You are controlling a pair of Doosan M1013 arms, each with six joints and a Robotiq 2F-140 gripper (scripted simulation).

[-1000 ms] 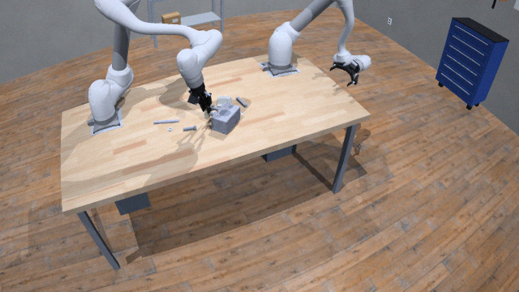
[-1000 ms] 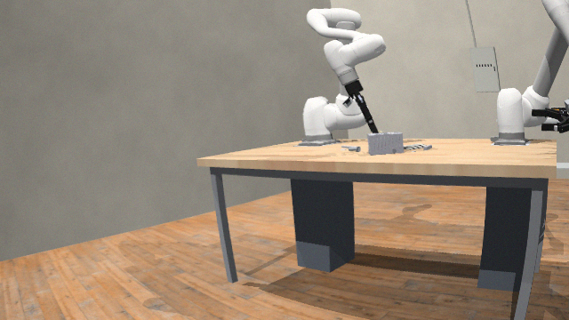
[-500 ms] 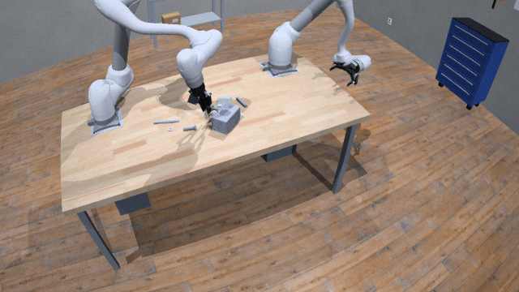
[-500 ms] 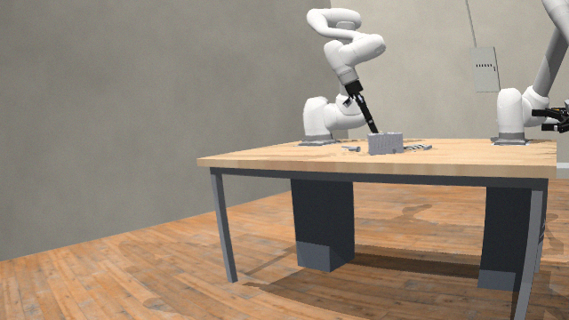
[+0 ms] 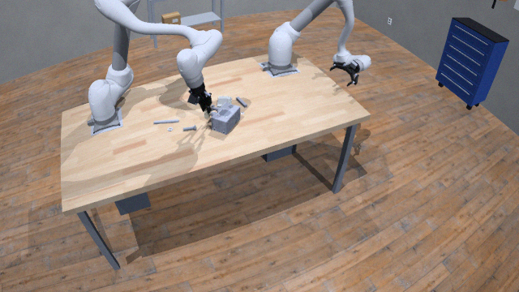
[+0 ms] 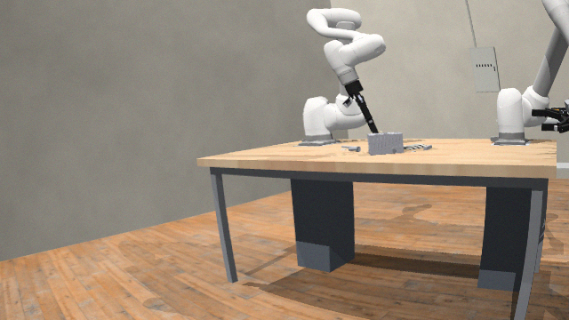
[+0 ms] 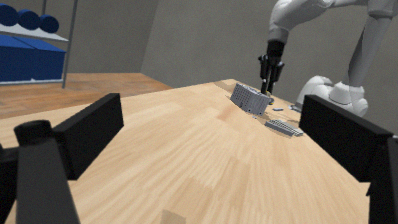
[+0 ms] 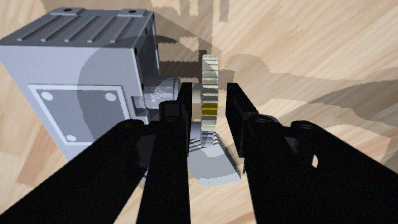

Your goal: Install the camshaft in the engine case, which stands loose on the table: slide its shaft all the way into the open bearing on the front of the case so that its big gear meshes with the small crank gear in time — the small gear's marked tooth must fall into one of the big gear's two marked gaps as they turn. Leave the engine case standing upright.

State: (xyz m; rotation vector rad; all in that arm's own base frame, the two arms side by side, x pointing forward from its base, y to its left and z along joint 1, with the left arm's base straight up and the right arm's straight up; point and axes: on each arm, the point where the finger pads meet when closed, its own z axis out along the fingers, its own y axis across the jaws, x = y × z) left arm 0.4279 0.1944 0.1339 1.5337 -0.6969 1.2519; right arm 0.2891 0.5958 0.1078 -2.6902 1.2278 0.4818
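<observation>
The grey engine case (image 5: 225,120) (image 6: 385,144) (image 7: 249,101) (image 8: 75,65) stands upright on the table. In the right wrist view the camshaft's big pale gear (image 8: 210,75) is edge-on at the case's front, a little out from the bearing tube (image 8: 161,91). A yellow mark (image 8: 210,110) shows on its rim. Part of a small grey gear (image 8: 208,139) shows below it; the meshing is unclear. My right gripper (image 5: 209,111) (image 6: 376,132) (image 8: 209,98) is partly open, its fingers on either side of the big gear with gaps. My left gripper (image 5: 342,77) (image 7: 211,110) is wide open, far away.
A long rod (image 5: 166,122), a small ring (image 5: 169,129) and a headed pin (image 5: 190,128) lie on one side of the case. A pale ribbed part (image 5: 224,100) (image 7: 283,128) and a short dark bar (image 5: 242,101) lie behind it.
</observation>
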